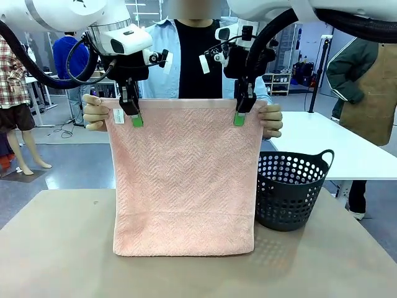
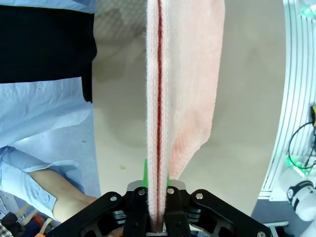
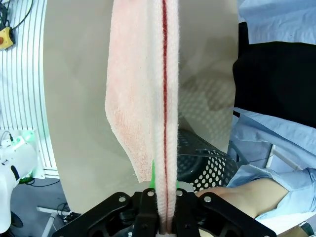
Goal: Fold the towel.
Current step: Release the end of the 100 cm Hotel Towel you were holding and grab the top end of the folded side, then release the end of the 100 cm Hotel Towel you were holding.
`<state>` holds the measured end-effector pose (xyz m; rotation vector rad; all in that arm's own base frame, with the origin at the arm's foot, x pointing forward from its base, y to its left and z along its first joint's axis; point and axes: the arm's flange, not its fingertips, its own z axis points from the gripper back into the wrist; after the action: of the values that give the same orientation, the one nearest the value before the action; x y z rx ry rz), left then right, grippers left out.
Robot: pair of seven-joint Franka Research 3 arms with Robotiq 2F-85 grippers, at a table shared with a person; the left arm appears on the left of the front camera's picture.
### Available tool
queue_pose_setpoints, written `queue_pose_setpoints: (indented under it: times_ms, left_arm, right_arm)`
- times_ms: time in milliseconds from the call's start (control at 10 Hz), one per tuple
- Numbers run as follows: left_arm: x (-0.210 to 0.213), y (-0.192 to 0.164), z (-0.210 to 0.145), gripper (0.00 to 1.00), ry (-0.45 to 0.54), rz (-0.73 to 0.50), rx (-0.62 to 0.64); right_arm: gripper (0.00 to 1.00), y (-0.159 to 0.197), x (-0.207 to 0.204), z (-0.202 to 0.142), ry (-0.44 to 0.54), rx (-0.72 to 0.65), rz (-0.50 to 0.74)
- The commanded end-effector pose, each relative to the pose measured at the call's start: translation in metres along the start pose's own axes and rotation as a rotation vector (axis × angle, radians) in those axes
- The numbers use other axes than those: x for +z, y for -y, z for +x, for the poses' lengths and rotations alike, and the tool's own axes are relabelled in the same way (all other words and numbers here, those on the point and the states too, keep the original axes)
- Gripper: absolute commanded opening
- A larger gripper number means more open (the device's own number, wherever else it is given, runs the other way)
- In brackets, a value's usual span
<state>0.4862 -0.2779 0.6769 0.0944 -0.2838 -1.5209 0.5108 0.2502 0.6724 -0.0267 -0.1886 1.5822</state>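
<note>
The salmon-pink towel (image 1: 183, 180) hangs upright over the table, its lower part resting on the tabletop. My left gripper (image 1: 132, 116) is shut on the towel's top edge near its left corner, and my right gripper (image 1: 241, 113) is shut on the top edge near its right corner. A person behind the towel holds both top corners, one hand (image 1: 93, 112) at the left and one hand (image 1: 272, 120) at the right. In the left wrist view the towel's edge (image 2: 157, 98) runs up from between my fingers (image 2: 171, 197). The right wrist view shows the towel's edge (image 3: 163, 98) clamped the same way.
A dark grey perforated basket (image 1: 291, 189) stands on the table just right of the towel, also seen as the basket (image 3: 207, 168) in the right wrist view. The beige tabletop (image 1: 62, 248) spreads in front. A white table (image 1: 347, 149) and another person stand at the back right.
</note>
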Motion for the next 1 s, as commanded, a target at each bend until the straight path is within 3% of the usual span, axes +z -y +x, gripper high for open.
queue_pose_setpoints:
  times_ms: [0, 900]
  left_arm:
    - [0.0007, 0.0001, 0.0000, 0.00, 0.000, 0.001, 0.000]
    - [0.0007, 0.0001, 0.0000, 0.00, 0.000, 0.001, 0.000]
  right_arm:
    - [0.00, -0.0001, 0.0005, -0.0003, -0.001, 0.009, -0.001]
    - [0.00, -0.0001, 0.0005, -0.0003, -0.001, 0.009, -0.001]
